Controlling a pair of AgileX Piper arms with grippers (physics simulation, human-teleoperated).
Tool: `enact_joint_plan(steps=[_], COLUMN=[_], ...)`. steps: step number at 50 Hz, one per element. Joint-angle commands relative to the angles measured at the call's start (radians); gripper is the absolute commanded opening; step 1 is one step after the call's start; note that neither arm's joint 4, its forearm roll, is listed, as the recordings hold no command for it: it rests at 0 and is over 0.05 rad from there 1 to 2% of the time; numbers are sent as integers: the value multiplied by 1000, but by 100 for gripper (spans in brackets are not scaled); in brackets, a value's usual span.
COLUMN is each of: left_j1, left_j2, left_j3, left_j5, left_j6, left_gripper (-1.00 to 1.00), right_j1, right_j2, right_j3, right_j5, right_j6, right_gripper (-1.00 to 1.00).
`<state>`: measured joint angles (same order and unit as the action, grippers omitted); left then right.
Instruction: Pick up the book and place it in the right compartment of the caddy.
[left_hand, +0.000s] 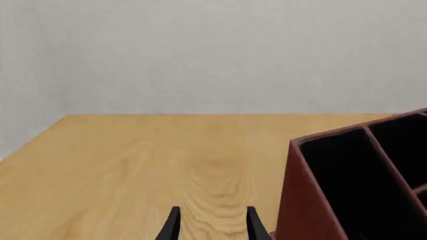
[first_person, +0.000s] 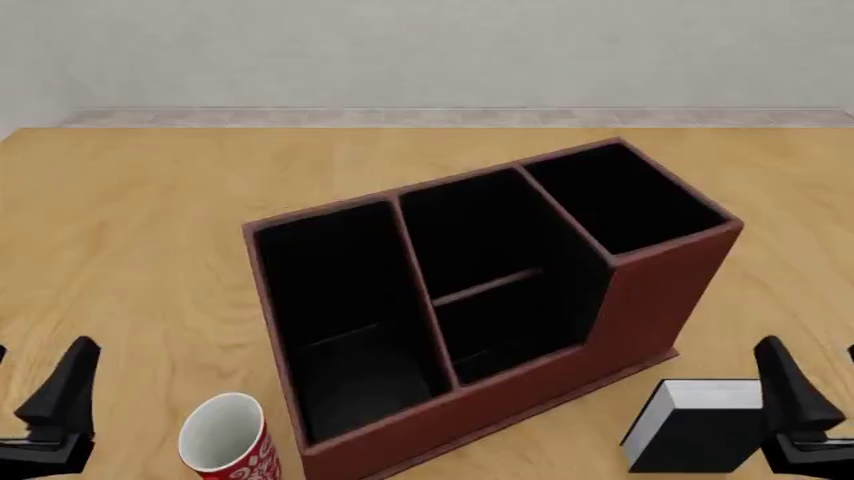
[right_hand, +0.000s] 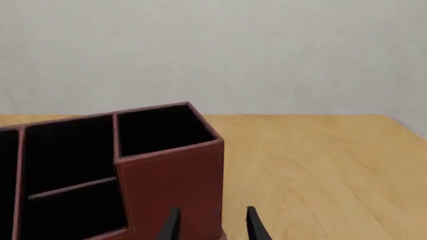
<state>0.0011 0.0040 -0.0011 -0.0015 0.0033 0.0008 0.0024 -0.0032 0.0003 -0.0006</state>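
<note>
The caddy (first_person: 487, 310) sits at the middle of the wooden table (first_person: 134, 230), turned at an angle, with its tall right compartment (first_person: 625, 198) toward two o'clock. The book (first_person: 694, 427) stands on the table at about five o'clock from the caddy, just beside its near right corner, white pages up. A red-and-white cup (first_person: 227, 440) stands at seven o'clock, close against the caddy's near left corner. The left gripper (left_hand: 212, 225) hovers low at the near left edge, fingers apart and empty. The right gripper (right_hand: 212, 225) hangs at the near right, fingers apart, close beside the book; whether it touches is hard to tell.
</note>
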Motion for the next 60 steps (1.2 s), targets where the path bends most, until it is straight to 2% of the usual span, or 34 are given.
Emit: enact_joint_plan(steps=[1, 8, 11, 12, 13, 14, 16, 19, 21, 23, 24, 26, 29, 36, 38, 41, 46, 49, 51, 54, 55, 57, 58, 60], left_j1=[4, 24, 19, 19, 21, 20, 20, 22, 21, 21, 24, 26, 28, 31, 31, 33, 39, 34, 34, 34, 37, 40, 48, 46], left_j2=[24, 33, 18, 18, 16, 14, 11, 14, 8, 6, 7, 6, 0, -2, -2, -2, -3, -3, -3, -3, -3, -3, -2, -1], left_j3=[-3, -6, -11, -12, -12, -13, -13, -12, -15, -15, -16, -22, -20, -13, -13, -13, -18, -19, -19, -17, -16, -17, -16, -14], left_j5=[-16, -28, -13, -10, -8, -5, 0, 0, 6, 6, 6, 12, 13, 3, 2, 0, -8, -5, -3, -3, -3, -3, -4, -3], left_j6=[18, 32, 38, 36, 39, 42, 45, 54, 58, 63, 60, 37, 52, 66, 70, 69, 56, 61, 56, 63, 64, 63, 56, 61], left_gripper=[100, 100, 100, 100, 100, 100, 100, 100, 100, 100, 100, 100, 100, 100, 100, 100, 100, 100, 100, 100, 100, 100, 100, 100], right_j1=[3, 6, 7, 0, 1, 7, 19, 22, 3, -2, 9, 9, -11, -19, -38, -49, -38, -48, -31, -36, 7, 2, -15, 12], right_j2=[13, 28, 31, 73, 64, 42, 66, 42, 61, 66, 80, 71, 94, 123, 129, 135, 152, 186, 210, 255, 268, 289, 317, 334], right_j3=[-8, -26, -36, -33, -37, -52, -65, -109, -136, -153, -165, -208, -260, -365, -386, -441, -493, -543, -574, -603, -624, -626, -635, -675], right_j5=[-1, -7, 2, -17, -11, 15, 26, 90, 118, 134, 146, 192, 233, 313, 323, 343, 373, 399, 424, 451, 484, 500, 513, 547], right_j6=[-12, -17, -29, -53, -41, -35, -65, -82, -119, -124, -169, -168, -214, -204, -239, -208, -255, -261, -296, -292, -322, -325, -303, -301], right_gripper=[100, 100, 100, 100, 100, 100, 100, 100, 100, 100, 100, 100, 100, 100, 100, 100, 100, 100, 100, 100, 100, 100, 100, 100])
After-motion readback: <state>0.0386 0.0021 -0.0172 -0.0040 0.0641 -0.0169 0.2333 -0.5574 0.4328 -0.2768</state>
